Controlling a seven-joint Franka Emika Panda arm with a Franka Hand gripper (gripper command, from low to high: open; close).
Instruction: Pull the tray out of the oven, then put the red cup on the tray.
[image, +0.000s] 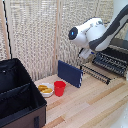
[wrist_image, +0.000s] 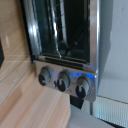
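**Robot arm up by the oven, red cup waiting on the table**

In the exterior view, the white and black robot arm (image: 92, 32) is in the upper right of the frame. It bends down toward the oven (image: 112, 57), a dark box at the right edge. The gripper is just below the arm there, but I cannot tell if its jaws are spread or pressed together.

A dark rack of thin bars, the tray (image: 96, 72), sticks out low from the front of the oven, over the wooden table (image: 90, 107).

The red cup (image: 59, 88) stands upright on the table, in the lower middle of the frame, well apart from the oven. Just beside it on its left is a white bowl (image: 45, 89) with yellow food inside. Behind the cup stands a dark blue board (image: 69, 73). A big black case (image: 17, 95) lies open in the lower left.

The wrist view is blurry. It shows the oven front, with the bars inside (wrist_image: 60, 25) in the upper half and three round knobs (wrist_image: 63, 80) in a row below. No fingers show here.
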